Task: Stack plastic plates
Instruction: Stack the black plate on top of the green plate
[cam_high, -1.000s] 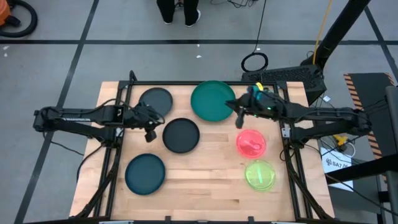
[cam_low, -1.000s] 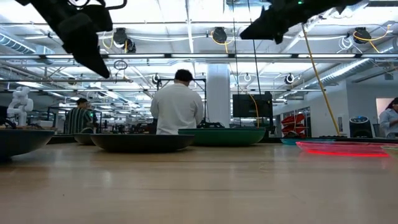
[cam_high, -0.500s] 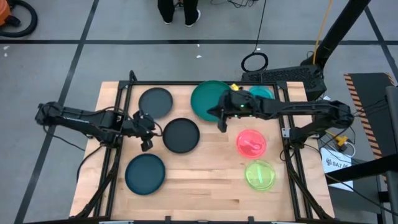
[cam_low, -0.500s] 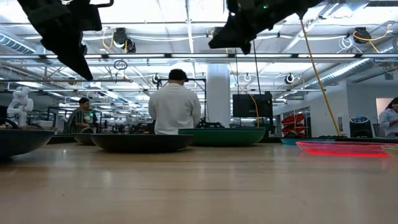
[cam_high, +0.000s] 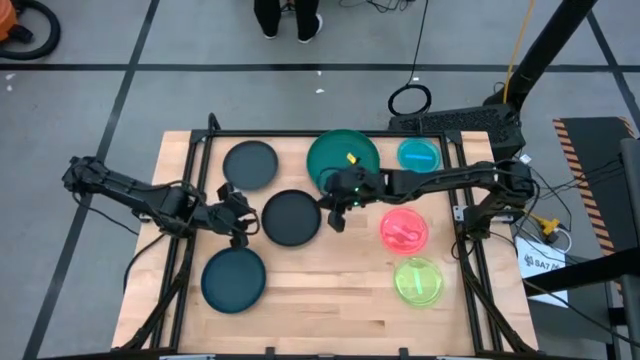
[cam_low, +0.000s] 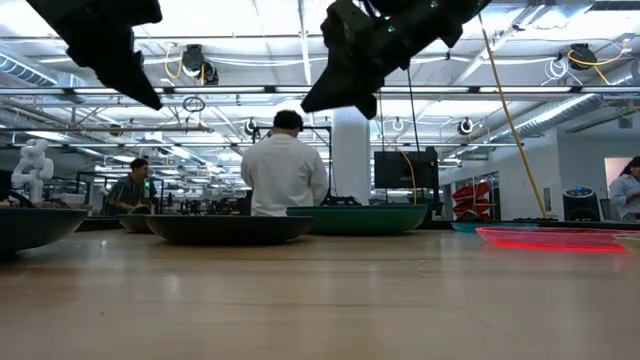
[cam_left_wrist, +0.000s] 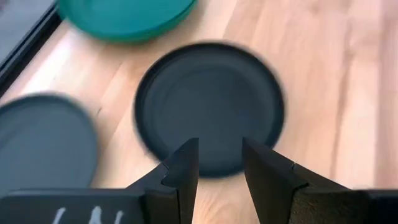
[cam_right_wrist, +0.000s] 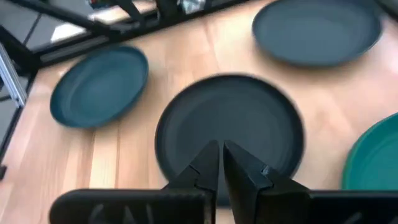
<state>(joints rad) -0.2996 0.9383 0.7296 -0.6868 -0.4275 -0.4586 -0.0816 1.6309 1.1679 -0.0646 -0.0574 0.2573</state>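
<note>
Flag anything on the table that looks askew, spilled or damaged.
Nothing stands out. Every plate lies flat and apart on the table: the green plate, three dark plates, and the blue, pink and lime ones. A small yellow bit shows over the green plate; I cannot tell what it is.

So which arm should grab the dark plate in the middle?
Probably the left. Its tool is open, lined up on the plate rim. The right tool hovers over it too, but looks shut.
</note>
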